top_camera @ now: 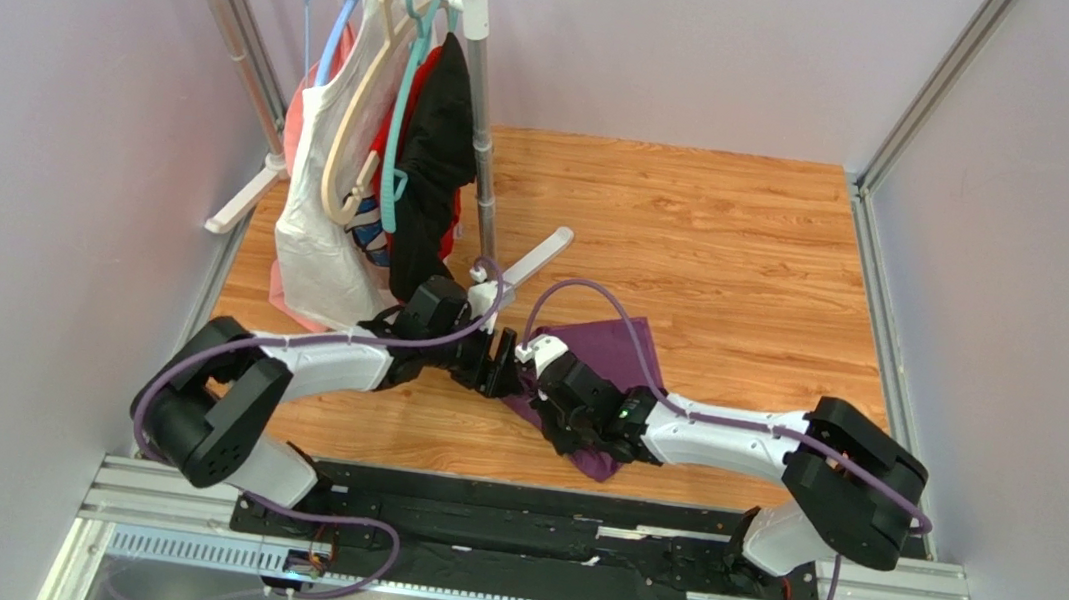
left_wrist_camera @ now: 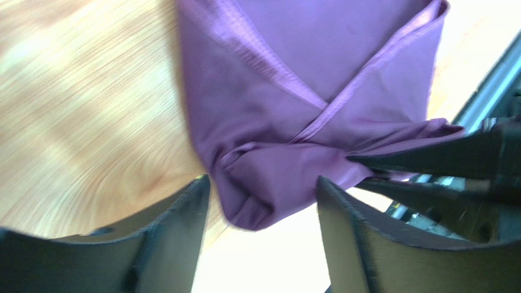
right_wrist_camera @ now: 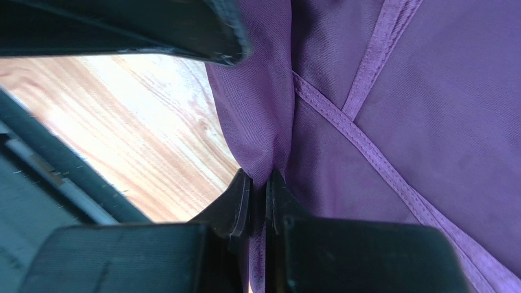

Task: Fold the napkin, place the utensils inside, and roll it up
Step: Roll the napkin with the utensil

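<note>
Napkin (right_wrist_camera: 428,122) fold tight between right fingers (right_wrist_camera: 235,207)

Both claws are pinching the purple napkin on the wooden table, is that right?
Not both. Only the right gripper pinches the purple napkin on the wooden table. The left wrist view shows the left gripper open, clamping nothing.

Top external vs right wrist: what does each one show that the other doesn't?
Top external only: the clothes rack with hanging garments, plus the left arm and right arm whole. Right wrist only: the right gripper pinched shut on a fold of the napkin, hem stitching visible. Both: purple napkin on the wooden table.
</note>
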